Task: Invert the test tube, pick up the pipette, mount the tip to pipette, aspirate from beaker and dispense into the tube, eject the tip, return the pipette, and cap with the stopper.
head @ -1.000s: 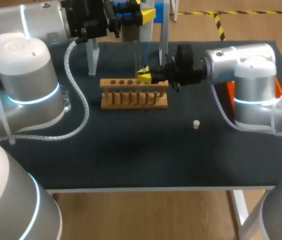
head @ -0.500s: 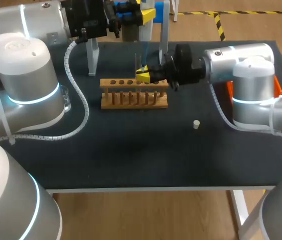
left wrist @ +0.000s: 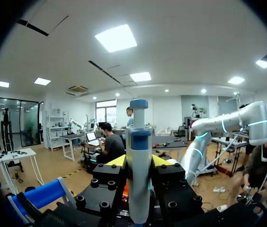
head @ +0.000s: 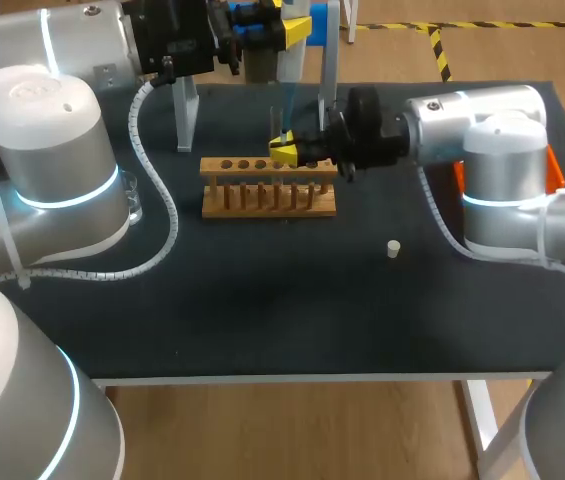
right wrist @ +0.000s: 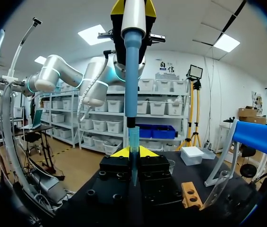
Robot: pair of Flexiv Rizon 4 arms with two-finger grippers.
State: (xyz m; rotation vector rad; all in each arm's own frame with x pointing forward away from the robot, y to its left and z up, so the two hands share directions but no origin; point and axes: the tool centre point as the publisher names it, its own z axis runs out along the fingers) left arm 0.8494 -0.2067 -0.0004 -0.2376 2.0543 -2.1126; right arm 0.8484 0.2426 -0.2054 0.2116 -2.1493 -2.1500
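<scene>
One white stopper (head: 392,248) lies alone on the dark surface (head: 262,310), nearest the camera and well apart from the wooden rack (head: 269,190) behind it. Just above the rack's far rail, the right pincer (head: 284,152) is closed narrowly on the pipette tip (head: 282,125), which stands upright, long axis vertical, mouth upward. Over it, the left pincer (left wrist: 138,161) clamps the pipette (right wrist: 132,71) by its body. The shaft is vertical and its nozzle (right wrist: 134,156) points straight down between the right pincer's yellow ends, apparently into the tip's mouth. The likely hazard: any sideways drift of either arm could jam the nozzle against the tip's wall, tilting the tip in its grip.
</scene>
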